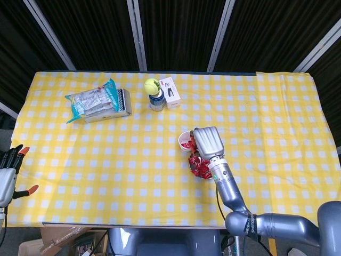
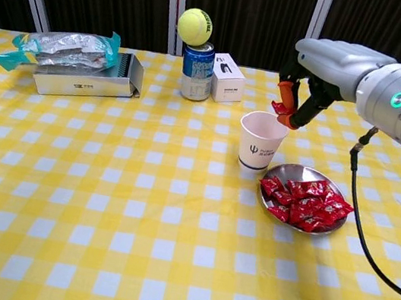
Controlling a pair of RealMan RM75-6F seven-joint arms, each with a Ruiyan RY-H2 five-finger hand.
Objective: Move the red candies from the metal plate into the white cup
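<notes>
You get bright, even light from above in both views. The yellow checked tablecloth (image 2: 99, 202) shows only soft, short shadows. The background across the top of each frame stays dark. Everything looks sharp, with faint glare on the metal plate (image 2: 289, 170).

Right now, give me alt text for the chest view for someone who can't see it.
The robot's right hand holds a red candy just above a white cup on a yellow checked table. Beside the cup, a metal plate holds more red candies. Behind stand a can topped with a tennis ball and a small white box.
</notes>
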